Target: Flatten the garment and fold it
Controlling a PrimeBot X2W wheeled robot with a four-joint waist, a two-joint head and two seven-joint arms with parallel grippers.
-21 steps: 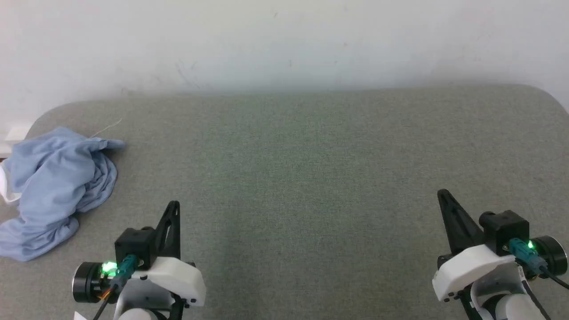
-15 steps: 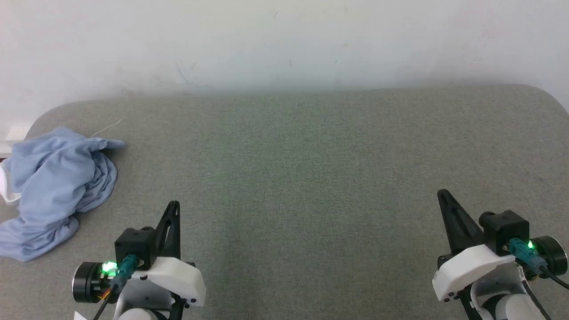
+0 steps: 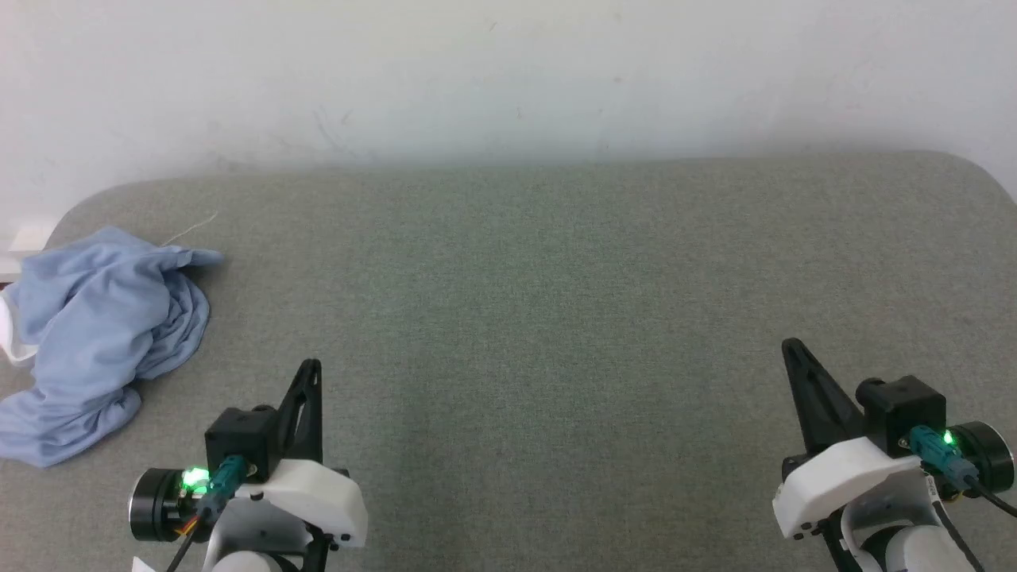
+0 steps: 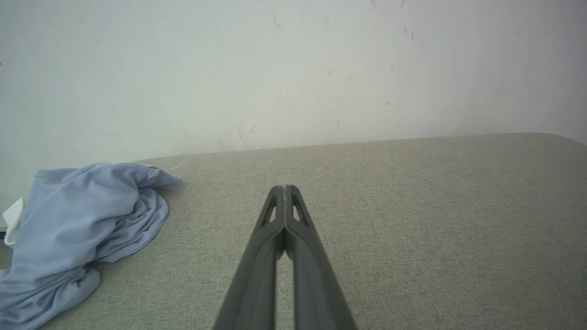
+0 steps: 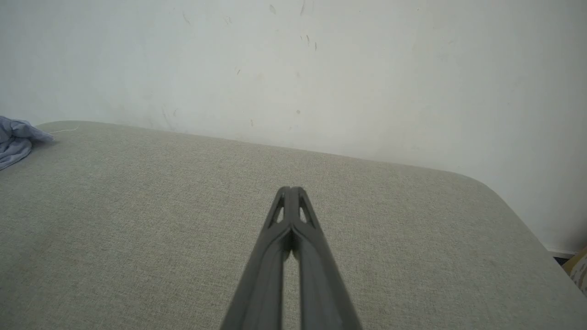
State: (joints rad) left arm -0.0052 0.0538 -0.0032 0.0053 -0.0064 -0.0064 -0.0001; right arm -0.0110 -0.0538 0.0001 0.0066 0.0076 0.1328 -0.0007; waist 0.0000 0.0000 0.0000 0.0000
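Across the desk (image 3: 556, 278), grey and fabric-covered and running up to the pale wall (image 3: 508, 71), we are finding nothing changing. Set against the pictures from a moment earlier, everything is lying exactly where it was, and our head camera is keeping the same framing. So we are judging that the work is not yet beginning and the first reach is still ahead.

The garment (image 3: 95, 334) is sitting crumpled in a light blue heap at the desk's far left corner, along its left edge, neither flattened nor folded.

Our left pincer (image 3: 311, 367) is hovering over the desk's near left part, apart from the heap, with its fingers pressed together and gripping nothing. Our right pincer (image 3: 789, 346) is hovering over the desk's near right part, likewise closed tight and empty, well apart from the cloth.

A bit of white collar (image 3: 9, 334) is peeking out at the desk's left edge.
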